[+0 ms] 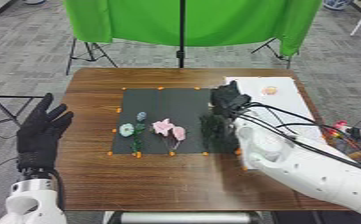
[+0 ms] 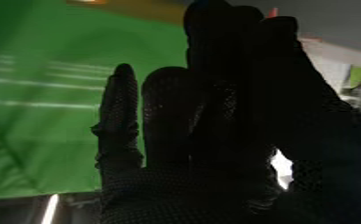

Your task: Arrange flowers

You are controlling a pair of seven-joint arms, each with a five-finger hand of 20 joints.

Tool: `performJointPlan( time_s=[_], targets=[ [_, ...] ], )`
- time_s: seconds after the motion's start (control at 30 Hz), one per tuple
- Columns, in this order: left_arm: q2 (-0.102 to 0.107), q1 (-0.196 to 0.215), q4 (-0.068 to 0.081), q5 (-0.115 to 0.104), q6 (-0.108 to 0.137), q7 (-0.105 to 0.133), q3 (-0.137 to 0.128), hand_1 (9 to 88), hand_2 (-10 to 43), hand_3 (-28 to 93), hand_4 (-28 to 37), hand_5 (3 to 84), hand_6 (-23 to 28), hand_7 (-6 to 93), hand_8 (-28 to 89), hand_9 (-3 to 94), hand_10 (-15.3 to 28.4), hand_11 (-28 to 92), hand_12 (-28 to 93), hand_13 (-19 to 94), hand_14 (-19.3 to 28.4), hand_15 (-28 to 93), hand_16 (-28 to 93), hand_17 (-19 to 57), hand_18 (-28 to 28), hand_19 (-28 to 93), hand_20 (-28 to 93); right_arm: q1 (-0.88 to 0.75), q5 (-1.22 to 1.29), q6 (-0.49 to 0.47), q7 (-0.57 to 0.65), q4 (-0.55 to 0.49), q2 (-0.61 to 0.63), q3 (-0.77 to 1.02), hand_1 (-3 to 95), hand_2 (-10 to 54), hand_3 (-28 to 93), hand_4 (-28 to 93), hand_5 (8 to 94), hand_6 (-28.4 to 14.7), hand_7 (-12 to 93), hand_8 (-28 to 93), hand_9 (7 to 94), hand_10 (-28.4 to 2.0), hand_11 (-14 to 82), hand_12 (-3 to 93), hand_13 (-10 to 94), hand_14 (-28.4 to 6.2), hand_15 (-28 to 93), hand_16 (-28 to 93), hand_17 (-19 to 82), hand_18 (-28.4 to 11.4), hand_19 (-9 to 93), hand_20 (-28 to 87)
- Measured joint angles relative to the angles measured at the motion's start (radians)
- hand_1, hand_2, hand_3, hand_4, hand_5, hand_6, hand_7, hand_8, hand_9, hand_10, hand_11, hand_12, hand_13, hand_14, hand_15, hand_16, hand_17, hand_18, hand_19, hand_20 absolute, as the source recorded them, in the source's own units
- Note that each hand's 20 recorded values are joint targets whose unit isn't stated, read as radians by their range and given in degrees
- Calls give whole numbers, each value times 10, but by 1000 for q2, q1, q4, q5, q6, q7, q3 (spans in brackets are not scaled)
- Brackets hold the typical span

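Head view: brown table (image 1: 159, 185), dark mat (image 1: 172, 102), white sheet (image 1: 290, 100). Left hand (image 1: 41, 127) is spread; right hand (image 1: 229, 97) is straight, mostly pressed together — can't tell if it holds anything. Blue flowers (image 1: 127, 130) and pink flowers (image 1: 162, 126) lie on the mat, so part looks done — a small peach flower (image 1: 270, 90) on the sheet may be left.

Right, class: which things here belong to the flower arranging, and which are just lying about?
Belongs:
- pale blue flower
- pink flowers
- dark mat under them
- white sheet, probably

Just about:
- green cloth behind the table
- blue-and-white pot on the floor
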Motion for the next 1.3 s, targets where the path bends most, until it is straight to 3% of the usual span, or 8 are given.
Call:
performJointPlan(
  time_s=[0.3, 0.6, 0.73, 0.9, 1.17, 1.3],
  targets=[
    [-3, -9, 1, 6, -5, -9, 0, 221, 68, 826, -283, 342, 69, 79, -83, 320, 186, 240, 102, 196, 260, 554, -111, -103, 254, 516, 63, -40, -31, -15, -10, -30, -21, 13, 479, -95, 696, -283, 837, 71, 164, -34, 846, -59, 205, 322, 679, -46, 759, 205, 198, -173, 775, 338],
    [-2, -8, 1, 3, -4, -2, 2, 225, 67, 829, -282, 344, 70, 77, -83, 323, 187, 242, 102, 196, 259, 554, -110, -103, 254, 517, 64, -41, -45, -8, 2, -38, 15, 12, 460, -95, 712, -283, 789, 66, 169, -45, 820, -65, 232, 307, 662, -53, 764, 203, 187, -173, 769, 351],
    [0, -8, 1, 1, -4, 5, 6, 233, 66, 831, -280, 345, 70, 78, -83, 324, 187, 242, 101, 197, 259, 556, -111, -103, 254, 517, 63, -41, -59, -33, -2, -44, 26, 18, 406, -95, 772, -283, 679, 65, 180, -135, 757, -73, 294, 266, 625, -61, 776, 197, 160, -177, 754, 369],
    [5, -7, 1, -3, -3, 16, 10, 234, 66, 828, -280, 345, 70, 79, -83, 324, 187, 243, 101, 197, 260, 556, -111, -102, 255, 518, 63, -50, -73, -124, -19, -71, 42, 45, 346, -95, 845, -283, 606, 48, 183, -152, 687, -97, 378, 196, 589, -71, 785, 189, 135, -187, 744, 388],
    [12, 1, 0, -14, -1, 32, 10, 230, 65, 827, -280, 345, 72, 77, -83, 324, 188, 242, 100, 197, 259, 554, -111, -103, 254, 518, 62, -68, -29, -133, -41, -126, 84, 98, 283, -95, 868, -283, 570, 27, 174, -149, 635, -115, 394, 185, 550, -91, 791, 183, 114, -196, 732, 406],
    [13, 2, 0, -15, -1, 33, 11, 229, 65, 827, -280, 345, 71, 77, -82, 324, 188, 242, 101, 197, 259, 555, -111, -103, 254, 517, 62, -60, 37, -82, -27, -135, 107, 127, 281, -95, 866, -283, 545, 18, 170, -146, 585, -128, 344, 163, 517, -101, 775, 166, 109, -200, 714, 402]
  ],
)
